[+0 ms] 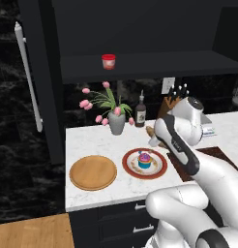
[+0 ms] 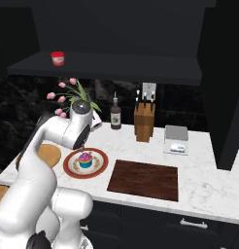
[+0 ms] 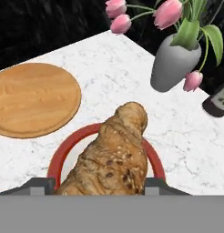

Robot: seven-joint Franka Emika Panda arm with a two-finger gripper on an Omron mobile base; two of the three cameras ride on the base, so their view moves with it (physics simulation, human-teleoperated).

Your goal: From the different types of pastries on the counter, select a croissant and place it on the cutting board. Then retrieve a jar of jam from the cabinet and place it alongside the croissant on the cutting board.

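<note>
The croissant [image 3: 114, 157] is seen at the bottom centre of the hand view, seated between the two dark fingertips [image 3: 38, 185], with the jaws drawn in against its sides; it is judged to be clamped and held. Behind it in that view lies the red-rimmed plate [image 3: 59, 157], so the pastry is taken to be above the plate, clear of the bench [image 3: 132, 77]. In the left base view a tan end of the croissant shows at centre right, beside the arm's wrist.

Handling is judged as follows: the pastry is light, soft and flaky, with a ridged crust that gives some purchase but crushes readily. The thick middle is the proper place to hold it, across the narrow width, as is seen here; the tapered ends would break. Only modest pressure is advised.

Further off, the cupcake [image 2: 85, 160] stands on the plate at the left centre of the right base view. The cutting board [image 2: 144, 179] lies bare at lower centre, to the right of the plate. The round wooden disc [image 3: 34, 98] and the vase of tulips [image 3: 170, 63] stand beyond. The jar of jam [image 2: 57, 58] is on the cabinet shelf [image 2: 116, 68], upper left.
</note>
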